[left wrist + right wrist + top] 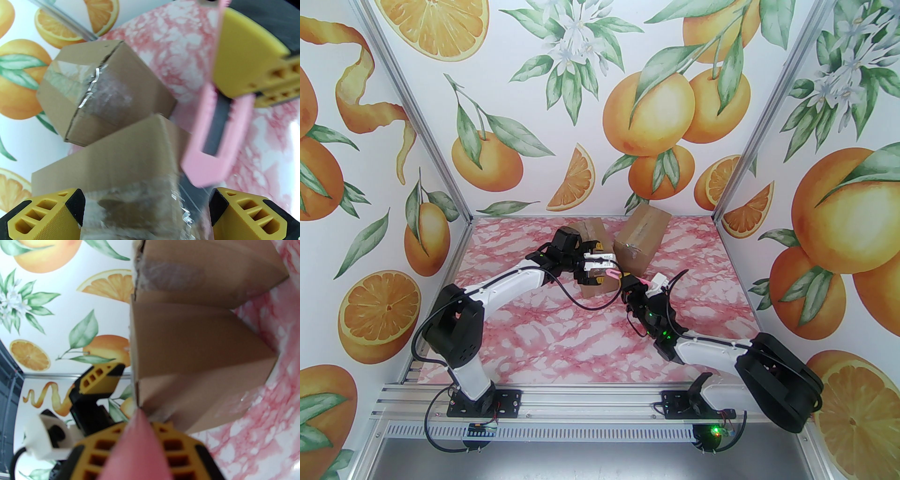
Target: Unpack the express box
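Toward the back of the pink marbled worktop (581,337), seen from above, stand two brown cardboard boxes sealed with clear tape. The near box (596,289) is under the left arm, and the far box (642,236) is just beside it on the right, close to the back wall. The left hand (593,263) hangs over the near box with its fingers spread wide. The right hand (630,285) is clamped narrow on a pink box cutter (613,273), which points at the near box.

From the left wrist, the near box lies between the spread yellow fingers (46,218), and the finger on the cutter's side stands apart from the cardboard. This view adds the wrinkled, torn tape on both boxes and a dark strip down the cutter's pink body. The faces I can see are bare brown.

From the right wrist, the cutter's pink tip sits right at a taped corner of the near box. One finger of the left hand shows past it.
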Robot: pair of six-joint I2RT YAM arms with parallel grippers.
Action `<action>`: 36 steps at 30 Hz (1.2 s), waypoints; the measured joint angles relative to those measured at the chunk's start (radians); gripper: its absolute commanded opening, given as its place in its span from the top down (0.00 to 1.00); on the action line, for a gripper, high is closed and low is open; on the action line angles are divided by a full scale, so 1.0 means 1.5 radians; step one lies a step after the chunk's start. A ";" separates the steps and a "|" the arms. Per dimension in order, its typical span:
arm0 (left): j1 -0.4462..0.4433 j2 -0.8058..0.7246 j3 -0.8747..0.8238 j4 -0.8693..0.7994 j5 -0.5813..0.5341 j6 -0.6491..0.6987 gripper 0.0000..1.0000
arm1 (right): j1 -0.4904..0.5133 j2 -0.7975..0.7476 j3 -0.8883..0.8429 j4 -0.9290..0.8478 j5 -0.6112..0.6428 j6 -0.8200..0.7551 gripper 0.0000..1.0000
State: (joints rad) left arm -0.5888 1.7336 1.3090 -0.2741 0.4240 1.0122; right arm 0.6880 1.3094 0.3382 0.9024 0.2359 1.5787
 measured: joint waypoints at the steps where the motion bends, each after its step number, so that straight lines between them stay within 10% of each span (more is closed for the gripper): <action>1: 0.006 -0.011 0.000 -0.020 0.010 0.010 0.08 | 0.000 -0.006 -0.002 -0.006 0.000 0.000 1.00; 19: 0.057 -0.054 -0.018 -0.119 0.033 0.271 0.11 | -0.021 -0.074 -0.004 -0.095 -0.007 -0.018 1.00; 36: 0.010 0.047 0.070 -0.111 0.025 0.317 0.44 | -0.036 -0.100 0.006 -0.142 0.066 -0.033 1.00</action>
State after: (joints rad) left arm -0.5732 1.8038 1.4139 -0.4400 0.4614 1.4872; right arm 0.6342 1.1591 0.3470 0.6891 0.3355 1.5291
